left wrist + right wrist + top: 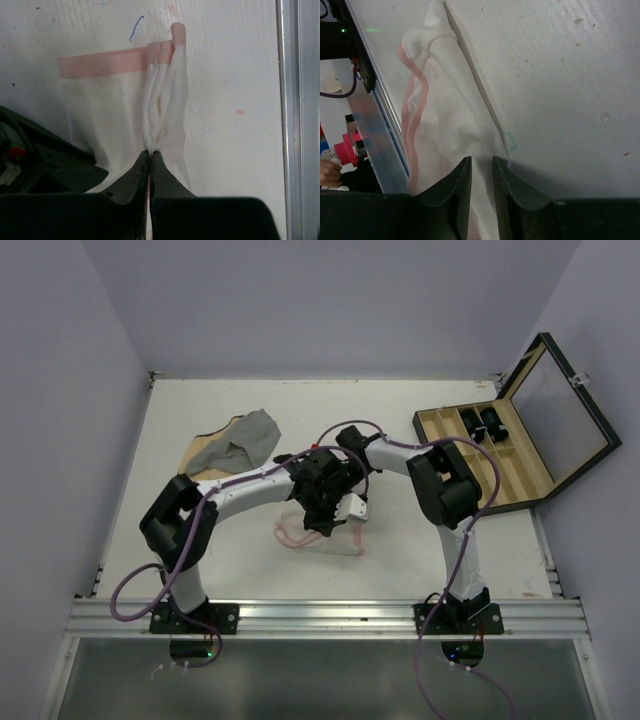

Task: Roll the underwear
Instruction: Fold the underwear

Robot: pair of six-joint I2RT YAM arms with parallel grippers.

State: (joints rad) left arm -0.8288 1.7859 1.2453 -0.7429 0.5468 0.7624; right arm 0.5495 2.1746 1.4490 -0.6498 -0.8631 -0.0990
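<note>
The underwear (340, 543) is white with pink-red trim and lies bunched on the table near the front middle, under both wrists. My left gripper (318, 525) is shut on it. In the left wrist view the jaws (150, 154) pinch a gathered fold of the white fabric (115, 115), and the pink band runs across the far edge. My right gripper (350, 520) stands close beside the left one. In the right wrist view its jaws (481, 162) stand narrowly apart with a thick fold of the underwear (450, 110) between them.
A grey cloth (250, 438) lies on a tan cloth (198, 455) at the back left. An open wooden box (500, 455) with compartments and small black items (485, 422) stands at the right. The aluminium rail (330, 618) runs along the front edge.
</note>
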